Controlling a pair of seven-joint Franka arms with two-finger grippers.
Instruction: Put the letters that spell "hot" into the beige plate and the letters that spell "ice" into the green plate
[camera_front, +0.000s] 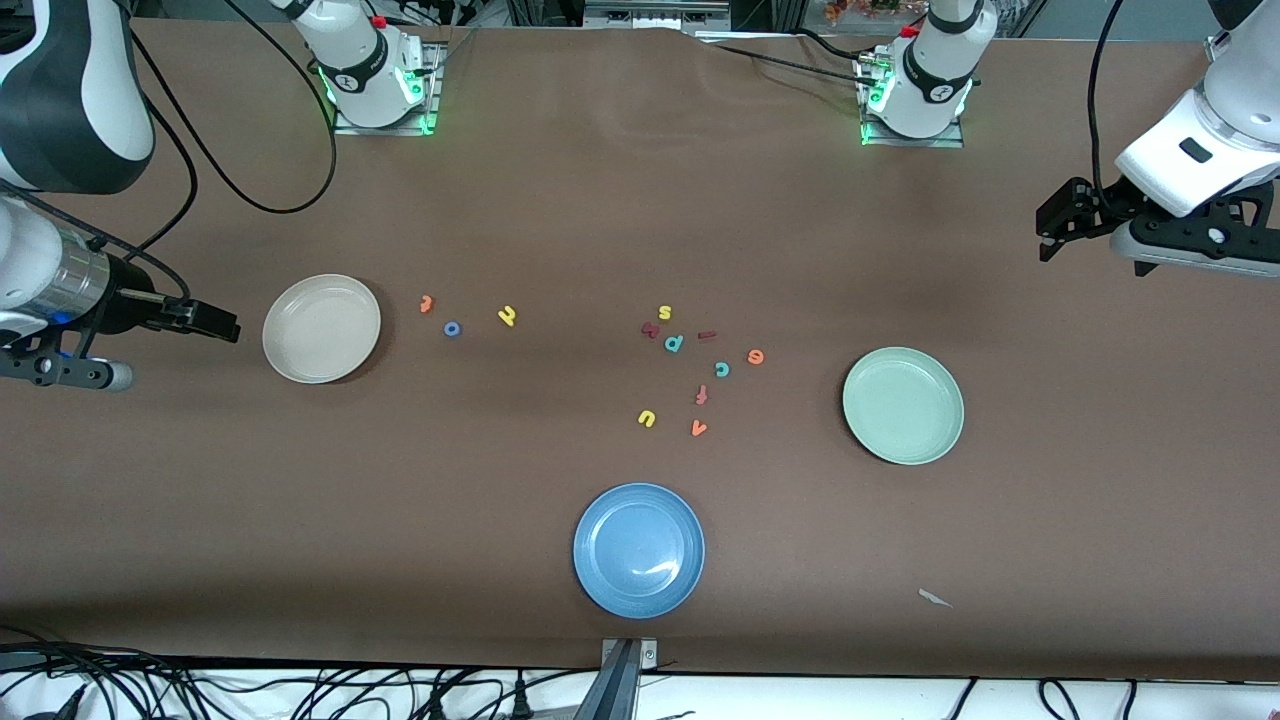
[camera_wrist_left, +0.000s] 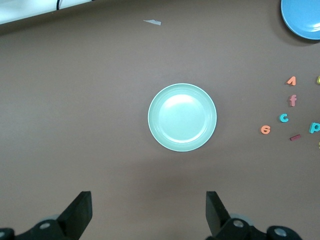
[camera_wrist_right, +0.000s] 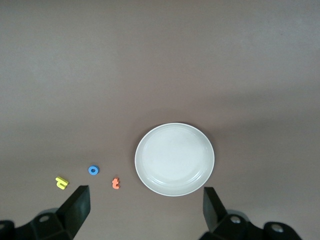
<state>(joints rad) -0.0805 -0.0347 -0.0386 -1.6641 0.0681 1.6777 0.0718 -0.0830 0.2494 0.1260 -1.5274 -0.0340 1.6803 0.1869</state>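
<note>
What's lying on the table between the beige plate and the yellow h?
Between the beige plate and the yellow h lie the orange t and the blue o, clearest in the right wrist view.

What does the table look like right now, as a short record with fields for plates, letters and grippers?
beige plate: empty, toward the right arm's end
green plate: empty, toward the left arm's end
blue plate: empty, nearest the front camera
hot letters: on the table beside the beige plate
ice letters: in the mixed cluster mid-table
left gripper: open, waiting
right gripper: open, waiting
</note>
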